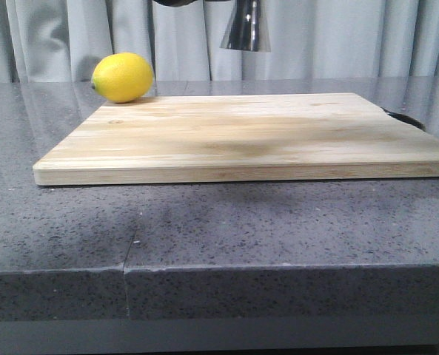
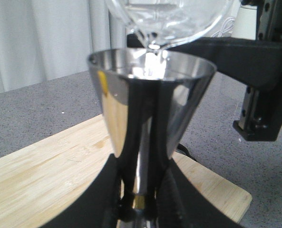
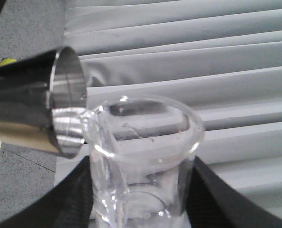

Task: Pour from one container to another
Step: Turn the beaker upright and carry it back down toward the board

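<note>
My left gripper [image 2: 143, 204] is shut on the narrow waist of the steel jigger [image 2: 150, 99], holding it upright above the wooden board. Only the jigger's lower cone [image 1: 246, 29] shows at the top of the front view. My right gripper [image 3: 143, 209] is shut on the clear glass beaker [image 3: 145, 161], which is tipped so its spout rests over the jigger's rim [image 3: 69, 109]. In the left wrist view the beaker [image 2: 169, 19] hangs tilted just above the jigger's open mouth, and clear liquid trickles from its lip.
A wooden cutting board [image 1: 249, 137] lies on the grey stone counter [image 1: 219, 229]. A yellow lemon [image 1: 122, 77] sits at the board's far left corner. Grey curtains [image 1: 352, 37] hang behind. The right arm's black body [image 2: 255, 71] is close beside the jigger.
</note>
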### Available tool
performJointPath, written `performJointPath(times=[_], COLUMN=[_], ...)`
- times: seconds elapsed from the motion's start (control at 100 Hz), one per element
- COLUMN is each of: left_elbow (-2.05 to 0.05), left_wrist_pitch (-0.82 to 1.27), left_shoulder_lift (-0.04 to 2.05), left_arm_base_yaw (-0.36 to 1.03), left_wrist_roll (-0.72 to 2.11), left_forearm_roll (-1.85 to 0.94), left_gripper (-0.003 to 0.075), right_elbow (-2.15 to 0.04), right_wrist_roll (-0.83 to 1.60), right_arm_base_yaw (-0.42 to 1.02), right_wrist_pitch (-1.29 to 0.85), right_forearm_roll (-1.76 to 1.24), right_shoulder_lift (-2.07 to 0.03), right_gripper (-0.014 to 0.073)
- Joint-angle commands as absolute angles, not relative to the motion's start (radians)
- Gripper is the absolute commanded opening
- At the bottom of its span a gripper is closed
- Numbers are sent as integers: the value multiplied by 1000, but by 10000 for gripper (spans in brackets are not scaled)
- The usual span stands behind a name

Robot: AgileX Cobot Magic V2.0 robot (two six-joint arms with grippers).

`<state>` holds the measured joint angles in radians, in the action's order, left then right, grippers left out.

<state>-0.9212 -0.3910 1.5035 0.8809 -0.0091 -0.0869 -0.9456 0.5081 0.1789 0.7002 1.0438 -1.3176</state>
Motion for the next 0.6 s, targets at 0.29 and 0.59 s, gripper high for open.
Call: performJointPath(times=[0.29,0.59], left_elbow=[-945,-945], left_wrist_pitch=[-481,-481], left_shoulder_lift=[1460,1460], left_arm_base_yaw=[891,891], left_wrist_roll=[-16,-16], left_forearm_roll=[-84,-84], left_gripper=[-13,-13], right_elbow=[-972,-972], right_wrist_roll=[516,491], right_arm_base_yaw=[179,179], right_wrist_pitch=[751,740], right_forearm_roll=[1003,1003], right_shoulder_lift=[-1282,-1282], right_gripper=[253,253])
